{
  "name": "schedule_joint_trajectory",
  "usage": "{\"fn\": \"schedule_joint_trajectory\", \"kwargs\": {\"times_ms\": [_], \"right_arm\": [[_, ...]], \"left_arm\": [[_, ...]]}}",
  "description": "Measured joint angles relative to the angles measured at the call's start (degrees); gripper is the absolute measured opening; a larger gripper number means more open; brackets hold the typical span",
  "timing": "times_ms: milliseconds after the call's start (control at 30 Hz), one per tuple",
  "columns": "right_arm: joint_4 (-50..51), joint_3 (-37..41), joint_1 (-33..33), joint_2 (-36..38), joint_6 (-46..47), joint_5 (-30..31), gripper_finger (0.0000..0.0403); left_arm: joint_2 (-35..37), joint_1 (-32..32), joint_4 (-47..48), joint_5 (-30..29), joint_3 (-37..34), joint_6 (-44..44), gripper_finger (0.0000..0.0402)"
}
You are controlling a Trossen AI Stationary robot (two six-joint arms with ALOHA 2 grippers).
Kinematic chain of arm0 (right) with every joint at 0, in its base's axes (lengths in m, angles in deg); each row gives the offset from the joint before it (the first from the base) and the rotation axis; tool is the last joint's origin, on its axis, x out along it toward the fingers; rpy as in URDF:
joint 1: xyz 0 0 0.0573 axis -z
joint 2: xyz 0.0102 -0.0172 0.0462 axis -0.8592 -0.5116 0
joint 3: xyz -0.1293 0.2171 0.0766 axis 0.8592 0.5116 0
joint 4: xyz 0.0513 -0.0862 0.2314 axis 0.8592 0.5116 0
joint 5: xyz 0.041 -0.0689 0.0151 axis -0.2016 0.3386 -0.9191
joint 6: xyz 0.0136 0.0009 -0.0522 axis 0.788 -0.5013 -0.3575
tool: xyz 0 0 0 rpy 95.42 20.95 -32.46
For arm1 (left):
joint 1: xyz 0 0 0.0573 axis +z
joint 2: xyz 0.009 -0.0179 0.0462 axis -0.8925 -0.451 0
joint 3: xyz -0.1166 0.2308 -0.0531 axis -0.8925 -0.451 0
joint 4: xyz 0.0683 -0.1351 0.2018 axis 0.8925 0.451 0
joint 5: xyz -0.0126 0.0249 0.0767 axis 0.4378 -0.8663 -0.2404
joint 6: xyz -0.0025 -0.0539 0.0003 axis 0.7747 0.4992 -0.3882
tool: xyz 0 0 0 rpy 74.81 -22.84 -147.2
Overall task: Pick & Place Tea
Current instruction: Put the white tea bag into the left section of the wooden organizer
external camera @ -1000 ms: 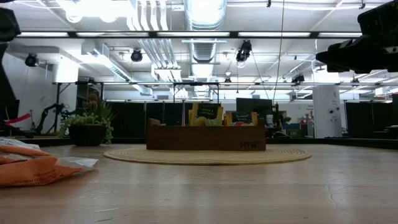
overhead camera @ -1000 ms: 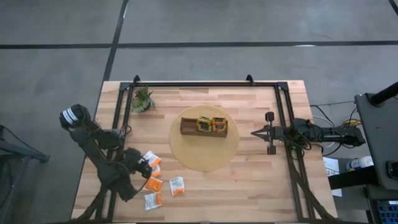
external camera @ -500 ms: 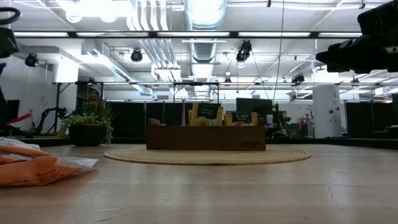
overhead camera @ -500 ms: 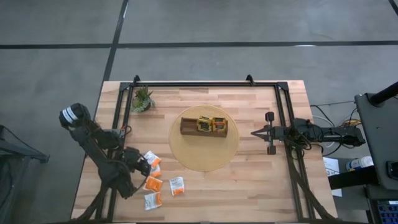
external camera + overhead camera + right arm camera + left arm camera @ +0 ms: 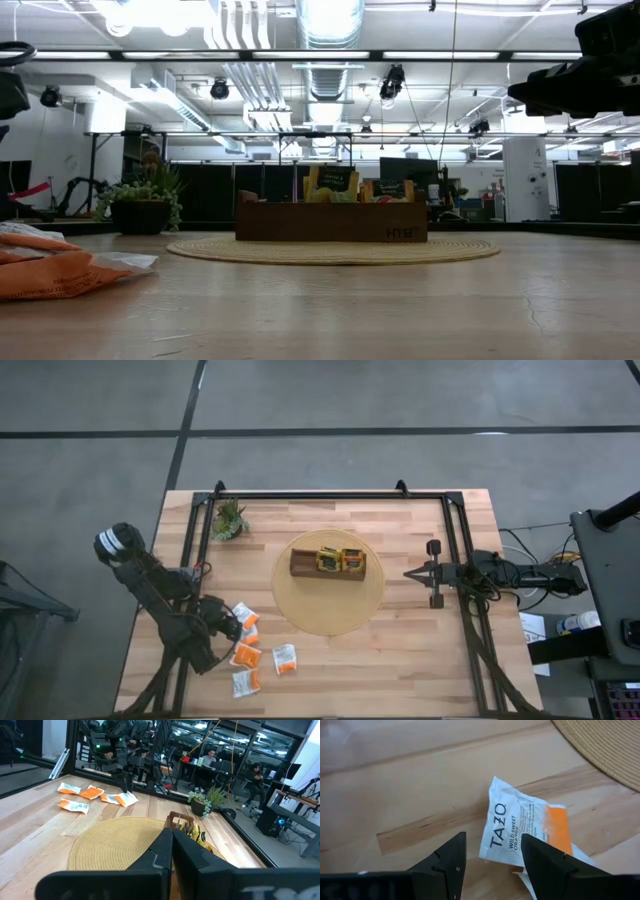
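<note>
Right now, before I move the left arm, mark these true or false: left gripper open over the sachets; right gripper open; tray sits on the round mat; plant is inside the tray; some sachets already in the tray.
1. Left gripper is open over a sachet: true.
2. Right gripper is open: false, it is shut.
3. Tray sits on the mat: true.
4. Plant is inside the tray: false, it stands on the table near the far left corner.
5. Sachets are already in the tray: true.
</note>
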Motion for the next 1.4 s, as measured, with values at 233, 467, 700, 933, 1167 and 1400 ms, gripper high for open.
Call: {"fn": "schedule_joint_trajectory", "kwargs": {"times_ms": [233,467,700,933,1167,1400], "right_arm": [[0.01,0.0,0.0,0.0,0.0,0.0,0.0008],[0.0,0.0,0.0,0.0,0.0,0.0,0.0008],[0.02,0.0,-0.01,0.0,0.0,0.0,0.0008],[0.0,0.0,0.0,0.01,0.0,-0.01,0.0008],[0.02,0.0,0.0,0.0,0.0,0.0,0.0008],[0.02,0.0,0.0,0.0,0.0,0.0,0.0008]], "left_arm": [[0.0,0.15,-1.02,-0.35,-0.03,0.02,0.0183],[-0.01,0.27,-1.55,-0.48,-0.3,-0.02,0.0183],[-0.02,0.28,-2.03,-0.77,-0.42,-0.08,0.0159],[-0.04,0.28,-2.08,-0.87,-0.42,-0.27,0.0064],[-0.04,0.28,-2.08,-0.97,-0.42,-1.34,0.0003],[-0.04,0.52,-2.07,-2.64,-0.42,-3.26,0.0001]]}}
